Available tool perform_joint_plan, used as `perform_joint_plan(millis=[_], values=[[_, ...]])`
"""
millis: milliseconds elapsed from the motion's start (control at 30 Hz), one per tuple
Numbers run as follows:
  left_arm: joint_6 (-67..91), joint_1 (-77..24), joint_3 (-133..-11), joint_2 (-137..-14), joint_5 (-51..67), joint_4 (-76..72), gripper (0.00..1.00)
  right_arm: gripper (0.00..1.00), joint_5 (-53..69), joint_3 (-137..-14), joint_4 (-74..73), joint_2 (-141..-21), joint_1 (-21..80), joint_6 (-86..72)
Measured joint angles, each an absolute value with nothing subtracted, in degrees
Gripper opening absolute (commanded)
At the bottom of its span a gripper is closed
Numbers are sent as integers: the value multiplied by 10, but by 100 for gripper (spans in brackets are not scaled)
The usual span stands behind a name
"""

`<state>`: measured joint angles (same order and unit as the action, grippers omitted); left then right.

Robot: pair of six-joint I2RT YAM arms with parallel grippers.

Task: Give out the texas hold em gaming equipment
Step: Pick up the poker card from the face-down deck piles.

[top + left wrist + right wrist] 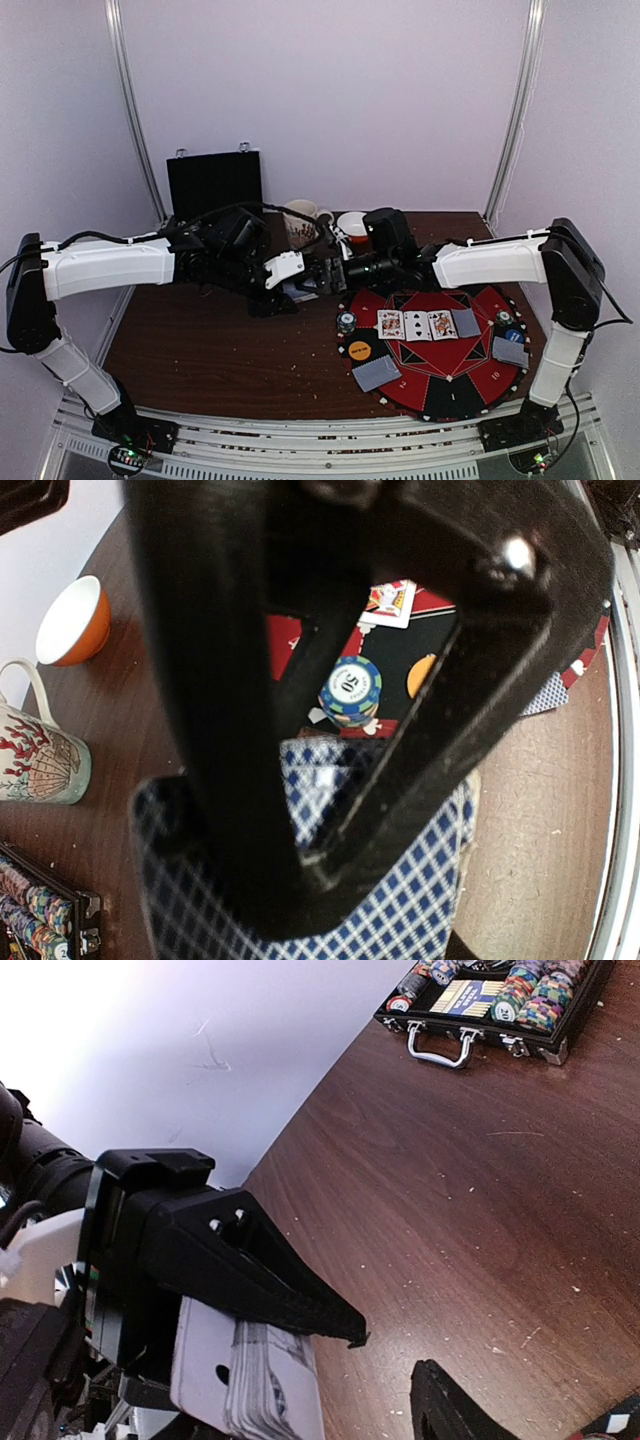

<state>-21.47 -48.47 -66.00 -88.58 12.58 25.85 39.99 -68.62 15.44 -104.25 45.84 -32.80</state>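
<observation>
Careful, the left gripper point(300, 285) is squeezing the card deck point(265, 1380) at nine o'clock of the open right gripper point(340, 275); a tug could be spilling it.

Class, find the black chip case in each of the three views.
Top external: case, lid up, at the table's back left.
Left wrist: bottom-left corner, chips showing.
Right wrist: top right, handle facing us.
Shared landmark: the brown table.
</observation>
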Motion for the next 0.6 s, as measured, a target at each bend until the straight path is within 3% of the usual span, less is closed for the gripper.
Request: perform_joint_plan(millis=[267,400,500,600], values=[[-215,-485,-660,-886,122,258,43,24,382,-686,91,-1009,456,-296],[-215,-485,-660,-886,120,259,44,19,387,-687,82,-1003,456,-288],[-215,-485,-660,-886,120,258,44,6,387,-688,76,-999,456,-285],[-215,-485,-660,-886,124,259,44,2,388,-691,62,-995,456,-275]])
